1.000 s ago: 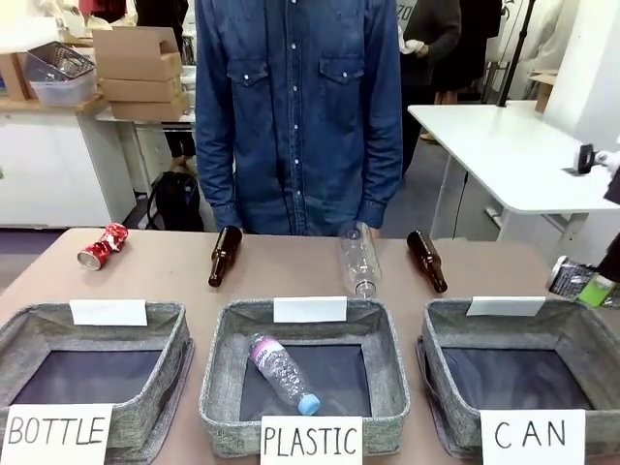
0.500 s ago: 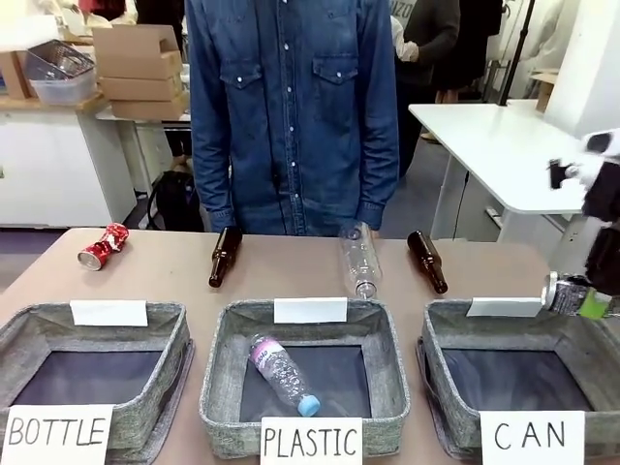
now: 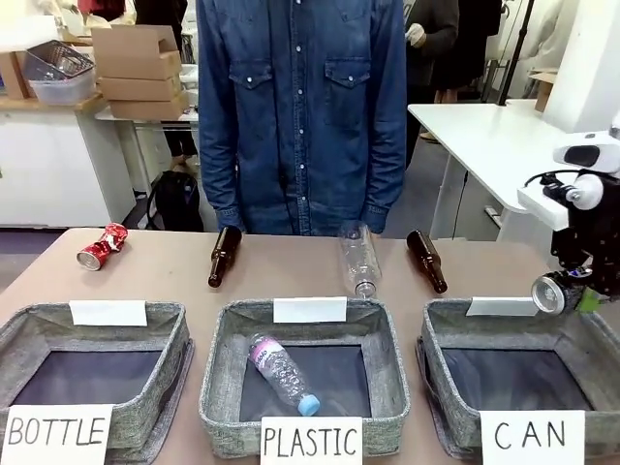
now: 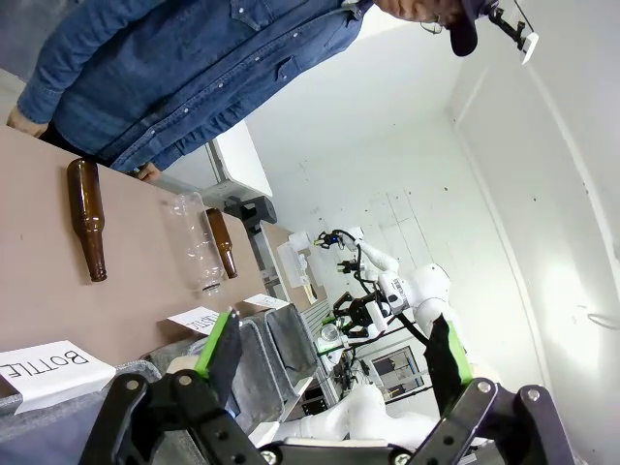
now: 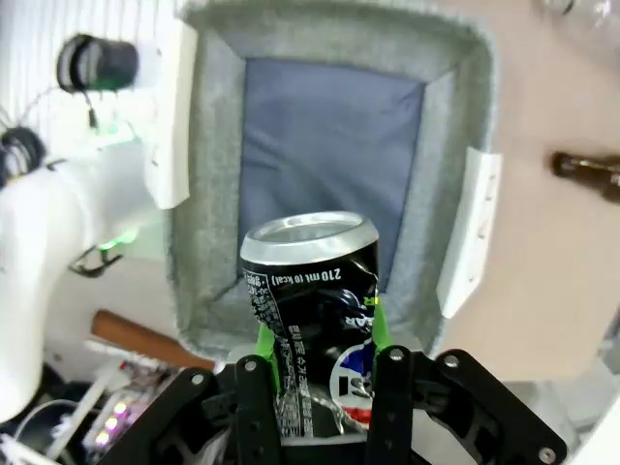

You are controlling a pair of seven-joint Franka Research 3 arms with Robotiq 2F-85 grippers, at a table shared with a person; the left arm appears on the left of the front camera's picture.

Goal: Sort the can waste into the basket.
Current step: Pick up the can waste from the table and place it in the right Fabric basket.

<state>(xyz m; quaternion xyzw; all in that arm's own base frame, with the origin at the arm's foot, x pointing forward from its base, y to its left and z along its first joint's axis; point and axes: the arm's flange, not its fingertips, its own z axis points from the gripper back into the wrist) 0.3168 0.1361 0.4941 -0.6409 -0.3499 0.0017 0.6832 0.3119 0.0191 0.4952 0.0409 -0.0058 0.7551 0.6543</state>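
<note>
My right gripper (image 3: 573, 294) is shut on the dark black-and-silver can (image 3: 552, 293) and holds it above the back right corner of the grey CAN basket (image 3: 448, 334). In the right wrist view the can (image 5: 308, 281) stands between the green pads of that gripper (image 5: 322, 339), with the basket's grey rim (image 5: 208, 194) and dark bottom beneath it. The crushed red can (image 3: 102, 246) lies at the far left of the table. My left gripper (image 4: 334, 349) is open in the air with nothing between its fingers.
Two brown bottles (image 3: 224, 256) (image 3: 427, 261) and a clear plastic bottle (image 3: 359, 259) lie along the far edge, in front of a person in a denim shirt (image 3: 300, 116). The PLASTIC bin (image 3: 218, 368) holds one bottle (image 3: 281, 373). The BOTTLE bin (image 3: 39, 325) is at the left.
My right arm has come further into the front view, carrying the dark can a little to the left, to over the CAN basket's back right corner.
</note>
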